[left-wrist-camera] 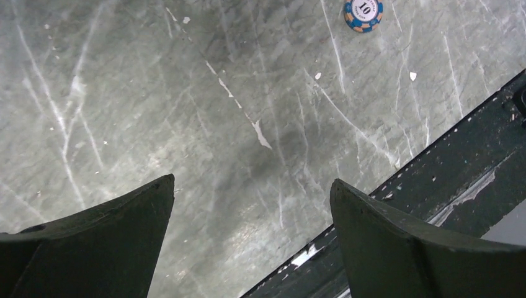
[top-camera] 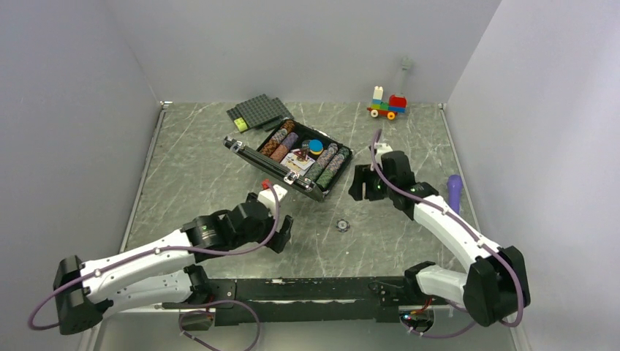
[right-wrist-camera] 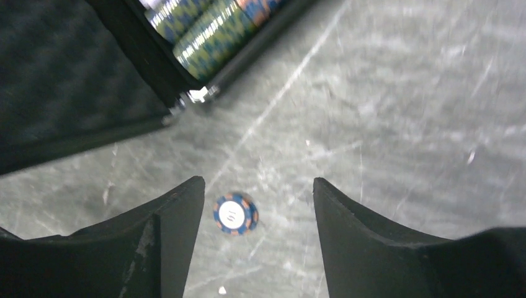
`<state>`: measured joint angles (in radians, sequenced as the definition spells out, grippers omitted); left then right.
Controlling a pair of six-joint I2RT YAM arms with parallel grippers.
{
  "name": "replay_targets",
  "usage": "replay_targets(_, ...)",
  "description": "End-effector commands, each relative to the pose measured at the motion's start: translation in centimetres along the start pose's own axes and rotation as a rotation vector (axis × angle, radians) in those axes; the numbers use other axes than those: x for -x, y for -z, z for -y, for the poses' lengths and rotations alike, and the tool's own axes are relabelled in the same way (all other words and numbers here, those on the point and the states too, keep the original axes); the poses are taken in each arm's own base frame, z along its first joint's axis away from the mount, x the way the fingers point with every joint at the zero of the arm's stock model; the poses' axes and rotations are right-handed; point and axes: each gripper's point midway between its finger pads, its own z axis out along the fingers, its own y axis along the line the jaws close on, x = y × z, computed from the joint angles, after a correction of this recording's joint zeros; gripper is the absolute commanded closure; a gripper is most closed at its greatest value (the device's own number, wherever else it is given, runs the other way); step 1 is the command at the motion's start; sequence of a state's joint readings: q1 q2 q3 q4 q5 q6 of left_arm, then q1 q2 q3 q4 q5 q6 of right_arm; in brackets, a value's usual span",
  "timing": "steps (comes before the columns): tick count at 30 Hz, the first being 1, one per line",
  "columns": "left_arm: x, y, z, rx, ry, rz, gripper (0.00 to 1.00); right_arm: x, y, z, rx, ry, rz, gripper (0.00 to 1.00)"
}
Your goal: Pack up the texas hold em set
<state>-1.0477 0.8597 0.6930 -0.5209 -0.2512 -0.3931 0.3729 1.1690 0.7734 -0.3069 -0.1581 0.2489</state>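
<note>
Case (top-camera: 289,155) lies open midway across the tabletop (top-camera: 190,168). One loose chip (right-wrist-camera: 236,213) sits toward the near edge. Left jaws gape wide, empty; right jaws stand apart, empty, near it.

Soft, even light from above fills the overhead view, sharp throughout, with only faint shadows beside the black briefcase with silver metal trim (top-camera: 263,161) on the grey marbled desk (top-camera: 190,175). The left wrist view is crisp, a dim shadow smudging the desk ahead of the black left claw (left-wrist-camera: 251,183). Motion blur smears the right wrist view, leaving the round blue and orange poker chip (right-wrist-camera: 236,213) soft-edged.
</note>
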Motion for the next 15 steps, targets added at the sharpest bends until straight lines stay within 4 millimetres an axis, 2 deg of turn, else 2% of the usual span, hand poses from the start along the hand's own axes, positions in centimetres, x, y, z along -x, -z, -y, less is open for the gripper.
replay_targets(1, 3.2, -1.0, 2.1, -0.058, 0.055, 0.100, 0.01, -3.5, 0.5, 0.0, -0.036, -0.095, -0.038, 0.28)
replay_targets(5, 4.5, -0.6, 1.9, -0.065, 0.007, 0.081, 0.01, -6.3, 0.3, -0.8, -0.065, -0.078, -0.080, 0.26)
replay_targets(9, 4.2, -0.2, 0.5, -0.065, 0.037, 0.072, 0.01, -8.4, -0.2, -1.2, -0.118, -0.043, -0.124, 0.26)
replay_targets(15, 3.9, 0.9, -1.6, -0.034, 0.091, 0.105, 0.01, -9.7, -1.6, -2.8, -0.131, 0.009, -0.153, 0.27)
